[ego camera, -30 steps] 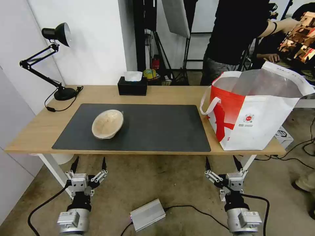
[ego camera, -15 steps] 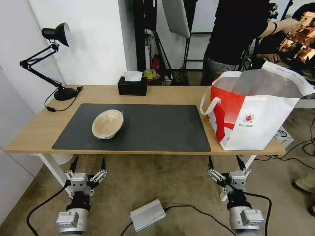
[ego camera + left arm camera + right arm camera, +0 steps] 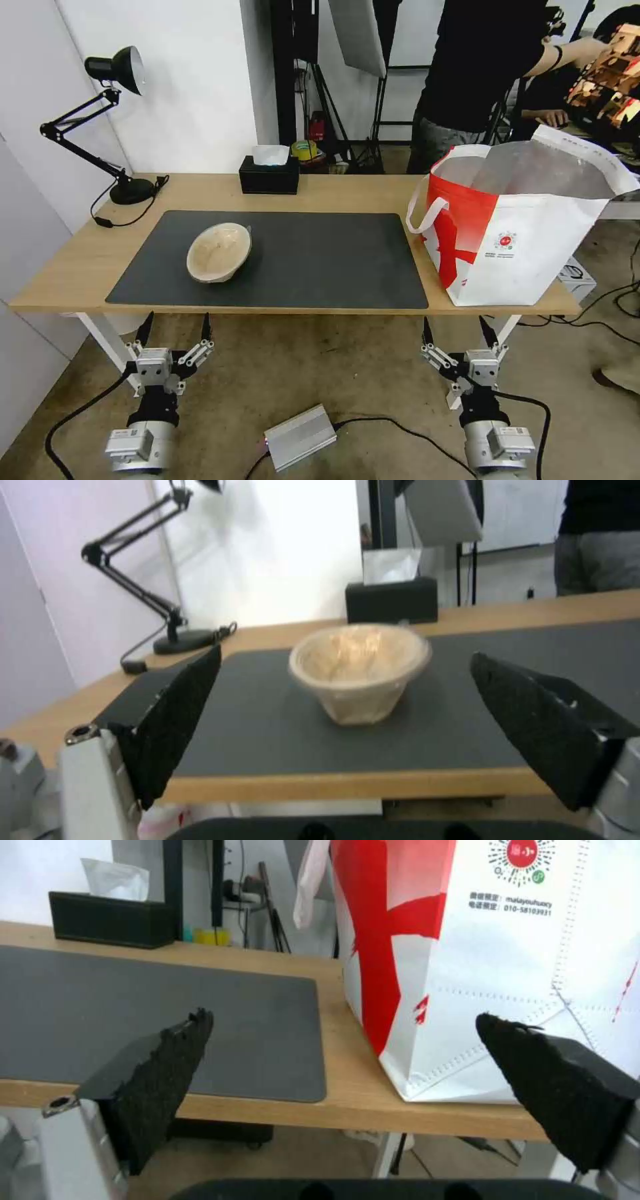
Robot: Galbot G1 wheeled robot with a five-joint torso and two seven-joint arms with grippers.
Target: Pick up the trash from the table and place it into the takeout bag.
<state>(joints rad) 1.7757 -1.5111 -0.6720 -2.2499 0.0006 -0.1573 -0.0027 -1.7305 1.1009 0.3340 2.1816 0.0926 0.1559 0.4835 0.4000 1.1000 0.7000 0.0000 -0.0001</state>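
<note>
Beige paper-pulp bowl (image 3: pixel 219 252): sitting upright on the dark grey mat (image 3: pixel 320 267), left half of the desk (image 3: pixel 73 267); contents hard to make out. Takeout bag (image 3: pixel 527 227): standing open at the desk's right end, its silver interior lining visible through its open top. Left tool (image 3: pixel 173 327) and right tool (image 3: pixel 455 328): both in front of the desk's front edge, a little above table height, fingers spread wide, gripping nothing.

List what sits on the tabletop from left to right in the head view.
desk lamp → paper-pulp bowl → tissue box → takeout bag. The bowl rests on the dark mat, which spans the middle of the table.
</note>
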